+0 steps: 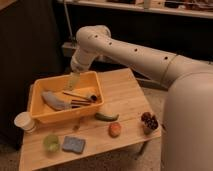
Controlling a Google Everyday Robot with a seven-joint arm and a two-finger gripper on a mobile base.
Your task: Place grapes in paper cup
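Note:
The grapes (149,121), a small dark red-purple bunch, lie at the table's front right corner. The white paper cup (24,121) stands at the table's left edge, beside the yellow bin. My gripper (74,81) hangs from the white arm over the back of the yellow bin (47,113), far from both the grapes and the cup. It holds nothing that I can see.
The yellow bin holds a grey cloth-like item (54,100) and brown utensils (82,97). On the wooden table (125,95) lie a green vegetable (106,117), an orange-red fruit (115,129), a light green cup (51,142) and a blue sponge (73,144).

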